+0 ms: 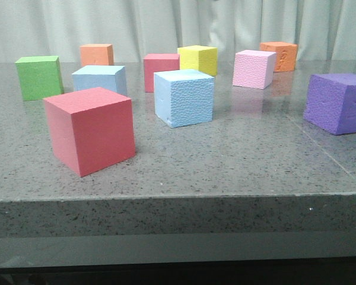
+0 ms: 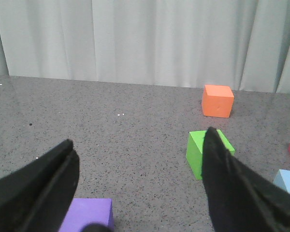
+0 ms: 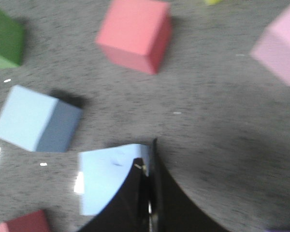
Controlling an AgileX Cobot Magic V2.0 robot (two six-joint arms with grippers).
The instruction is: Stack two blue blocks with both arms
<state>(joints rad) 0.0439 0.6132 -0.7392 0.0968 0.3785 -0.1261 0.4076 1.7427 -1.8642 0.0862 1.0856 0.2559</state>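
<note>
Nearest: red foam cube (image 1: 90, 129), lower left of front view.
Blue blocks: pebbled sky-blue foam cube (image 1: 184, 97) and smoother sky-blue foam cube (image 1: 100, 79) apart on desk (image 1: 237, 160); unstacked.
Left gripper (image 2: 140, 188): wide, empty.
Right gripper (image 3: 147, 203): spread unreadable.

No writing, label, brand, number or sign can be read anywhere here. The foam cubes show only plain coloured faces, the stone table only its speckle, and the curtain behind is bare cloth.
</note>
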